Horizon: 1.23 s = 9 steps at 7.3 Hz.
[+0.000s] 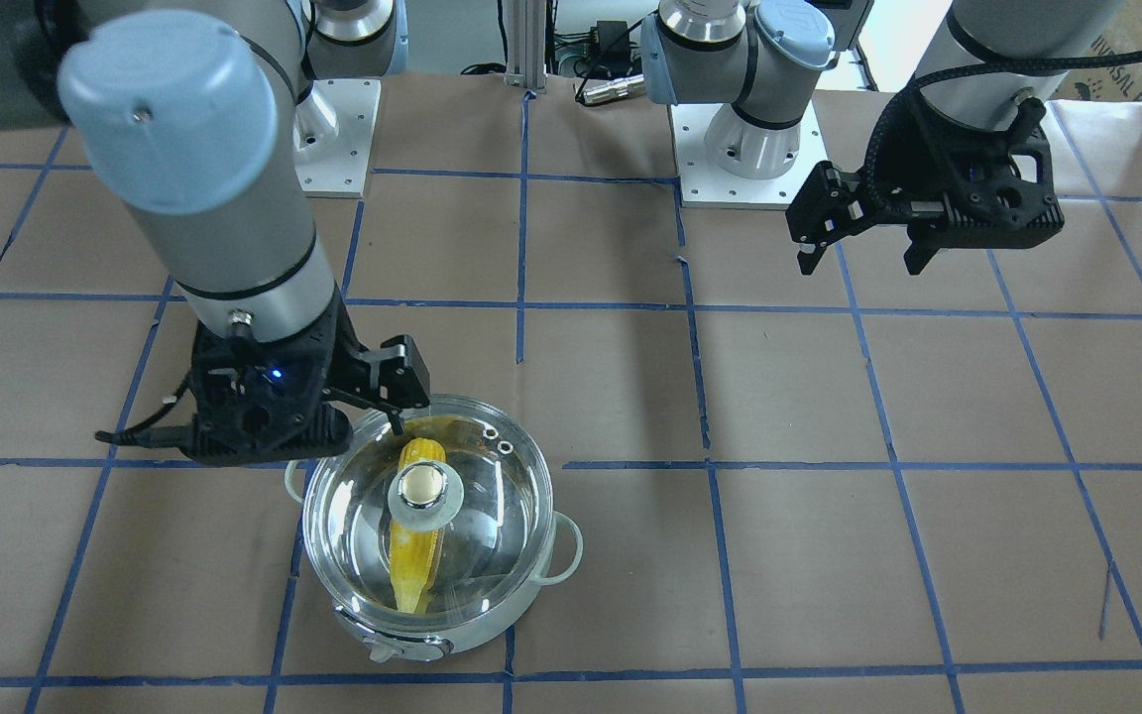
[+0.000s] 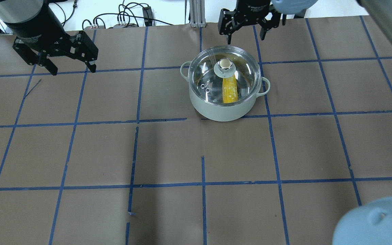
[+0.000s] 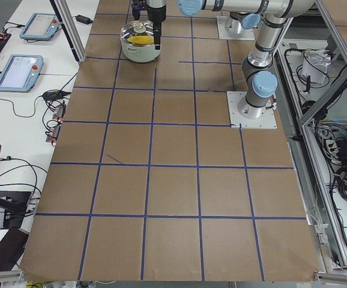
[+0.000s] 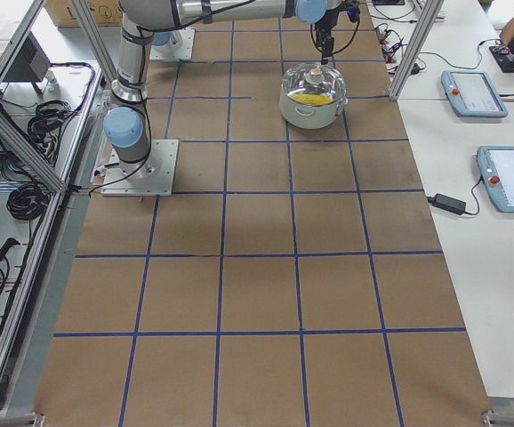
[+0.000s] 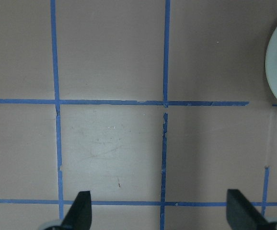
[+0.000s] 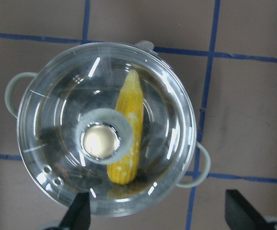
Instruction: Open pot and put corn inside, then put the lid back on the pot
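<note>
The right gripper [image 2: 245, 33] hangs with its jaws spread wide and nothing between them, above the side of the pot [image 2: 219, 110] that faces the robot; the right wrist view looks straight down on the whole pot with the two fingertips well apart at the bottom of the frame, so by my reading it is raised clear of the lid [image 2: 245, 73] and touches nothing. The left gripper [image 2: 72, 69] is likewise wide open and empty, over bare table near the middle, a little to the left, with only a sliver of the pot at the edge of its wrist view. The lid sits on the pot, level as far as I can tell, knob [image 2: 224, 63] up, and the corn [image 2: 230, 91] lies inside on the bottom, seen through the glass and running under the knob. The pot stands near the far edge, a little right of the middle. Judged from this, the task looks done: the corn is in and the lid is on, with at most the arms left to draw away
</note>
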Available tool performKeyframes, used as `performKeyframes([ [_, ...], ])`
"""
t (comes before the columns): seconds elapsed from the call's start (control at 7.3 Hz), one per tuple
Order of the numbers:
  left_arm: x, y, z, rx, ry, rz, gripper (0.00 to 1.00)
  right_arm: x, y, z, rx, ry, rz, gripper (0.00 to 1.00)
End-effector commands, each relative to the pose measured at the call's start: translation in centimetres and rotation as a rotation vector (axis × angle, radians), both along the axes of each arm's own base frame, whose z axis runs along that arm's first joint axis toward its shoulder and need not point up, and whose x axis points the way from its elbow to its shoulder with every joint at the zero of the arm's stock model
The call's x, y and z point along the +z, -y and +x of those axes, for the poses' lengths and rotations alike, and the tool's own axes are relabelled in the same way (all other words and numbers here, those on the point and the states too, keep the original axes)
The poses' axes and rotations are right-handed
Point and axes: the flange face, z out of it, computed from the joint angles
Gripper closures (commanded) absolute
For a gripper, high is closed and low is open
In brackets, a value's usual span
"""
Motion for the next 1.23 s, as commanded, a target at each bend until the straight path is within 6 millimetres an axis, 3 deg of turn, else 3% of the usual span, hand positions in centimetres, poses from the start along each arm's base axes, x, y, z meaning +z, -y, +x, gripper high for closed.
performKeyframes([
  [0.0, 0.0, -0.1, 0.0, 0.000, 0.000, 0.000, 0.00, 2.7, -5.0, -7.2, -0.036, -0.007, 0.048, 0.00],
  [0.14, -0.1, 0.0, 0.0, -0.001, 0.003, 0.003, 0.00, 2.6, -6.4, -9.5, -0.059, -0.003, 0.055, 0.00],
  [0.55, 0.1, -0.1, -0.1, 0.000, 0.002, -0.002, 0.00, 0.4, -8.4, -10.2, -0.074, 0.000, 0.092, 0.00],
  [1.1, 0.0, 0.0, -0.1, 0.005, 0.002, 0.000, 0.00, 1.4, -8.2, -9.8, -0.076, -0.002, 0.060, 0.00],
])
